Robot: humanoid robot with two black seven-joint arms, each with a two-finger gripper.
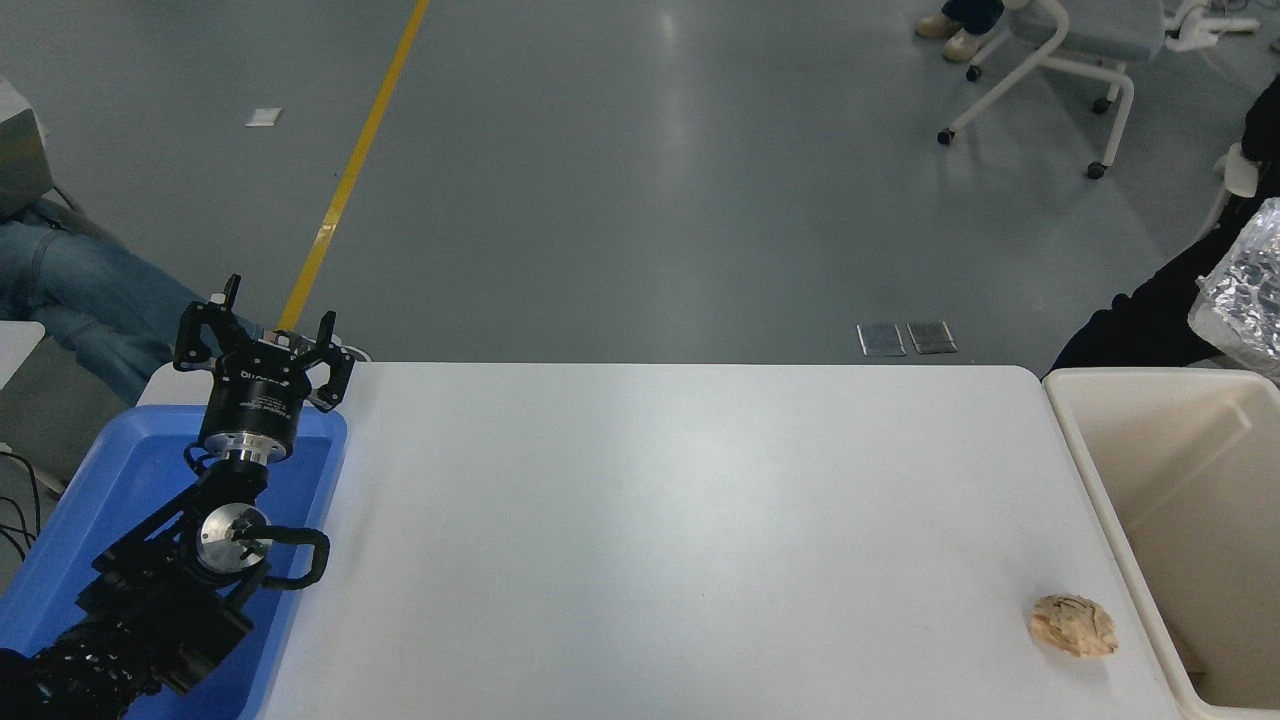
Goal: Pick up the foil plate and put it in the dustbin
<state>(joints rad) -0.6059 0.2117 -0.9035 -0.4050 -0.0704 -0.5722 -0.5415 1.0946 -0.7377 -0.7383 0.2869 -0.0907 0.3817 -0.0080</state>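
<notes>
One corner of the foil plate (1243, 300) is all we see, cut off by the right edge of the picture. It is shiny, crinkled silver, with bright glints and grey folds across its surface. It hangs in the air above the far right part of the dustbin (1097, 470), clear of the rim. Its visible edge slants from upper right down to lower left. We cannot tell its long axis or which way it faces, since most of it lies out of view. We see no right gripper, only a dark shape at the right edge beside the foil, so we cannot say what holds it.

We note the dustbin at the right end of the worktop (680, 520): cream plastic, thick rim, deep smooth walls. A small crumpled tan paper wad (1074, 625) lies on the worktop at the near right, just beside the bin's left wall.

We find the left gripper (262, 330) parked at the far left, over the far end of a blue tray (60, 530). Its jaws are spread apart and grasp nothing.

Beyond the worktop is grey floor with a yellow line (350, 170) and a wheeled chair (1060, 60) at the far right.
</notes>
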